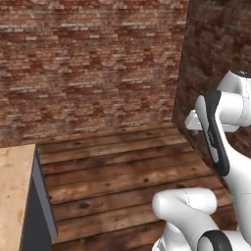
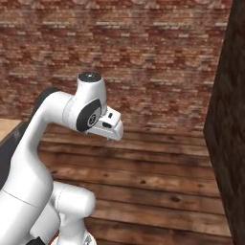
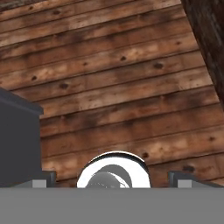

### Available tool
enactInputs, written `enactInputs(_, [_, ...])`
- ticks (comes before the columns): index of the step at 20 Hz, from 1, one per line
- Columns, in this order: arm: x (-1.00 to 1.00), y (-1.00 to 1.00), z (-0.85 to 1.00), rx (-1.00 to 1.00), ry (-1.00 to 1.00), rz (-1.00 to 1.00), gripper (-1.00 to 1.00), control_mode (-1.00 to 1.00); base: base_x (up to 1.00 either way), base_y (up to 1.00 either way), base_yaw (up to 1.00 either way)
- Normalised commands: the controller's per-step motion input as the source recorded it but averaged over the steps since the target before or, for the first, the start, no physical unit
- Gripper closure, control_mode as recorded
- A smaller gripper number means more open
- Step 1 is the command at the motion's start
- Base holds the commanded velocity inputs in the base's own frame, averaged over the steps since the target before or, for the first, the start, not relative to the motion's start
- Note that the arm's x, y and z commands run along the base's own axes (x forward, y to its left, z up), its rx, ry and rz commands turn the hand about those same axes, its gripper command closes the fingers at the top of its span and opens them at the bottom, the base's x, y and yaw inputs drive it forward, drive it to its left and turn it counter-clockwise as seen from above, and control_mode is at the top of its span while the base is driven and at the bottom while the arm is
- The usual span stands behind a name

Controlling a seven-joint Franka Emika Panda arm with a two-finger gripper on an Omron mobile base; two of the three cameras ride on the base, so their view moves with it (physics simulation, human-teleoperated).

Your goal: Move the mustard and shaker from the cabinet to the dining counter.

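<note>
1. The white jointed arm with dark joint bands (image 1: 215, 132) stands folded over the base; in the right base view its white hand (image 2: 106, 125) reaches forward and slightly down from a round wrist joint.
2. The gripper (image 3: 113, 183) shows in the hand view as two small dark finger tips (image 3: 43, 178) set far apart at the bottom edge. The jaws are spread wide and nothing sits between them.
3. A light wood-grain countertop (image 1: 13, 196) lies at the lower left of the left base view, flat and pale, its long axis running away from the camera. Whether it is the dining counter cannot be told from this corner alone.
4. Below that top, a plain dark grey side panel (image 1: 37, 215) drops straight to the floor; the hand view shows a dark grey block with a flat upper edge (image 3: 17, 144) at its left.
5. The floor of dark brown wooden planks (image 1: 122, 166) has knots and worn grain, the boards running left to right across the base views.
6. A rough red-brown brick wall (image 1: 93, 63) closes the back, and a darker brick wall (image 2: 232, 119) meets it at the right, forming a corner.
</note>
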Motion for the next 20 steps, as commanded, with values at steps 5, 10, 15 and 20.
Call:
enactInputs(5, [0.0, 0.0, 0.0, 0.0, 0.0, 0.0, -1.0, 1.0, 0.82, 0.0, 0.0])
enactInputs(10, [0.0, 0.0, 0.0, 0.0, 0.0, 0.0, -1.0, 1.0, 0.86, 0.0, 0.0])
enactInputs(15, [0.0, 0.0, 0.0, 0.0, 0.0, 0.0, -1.0, 1.0, 0.82, -0.05, 0.07])
enactInputs(20, [0.0, 0.0, 0.0, 0.0, 0.0, 0.0, -1.0, 1.0, 0.81, -0.02, 0.13])
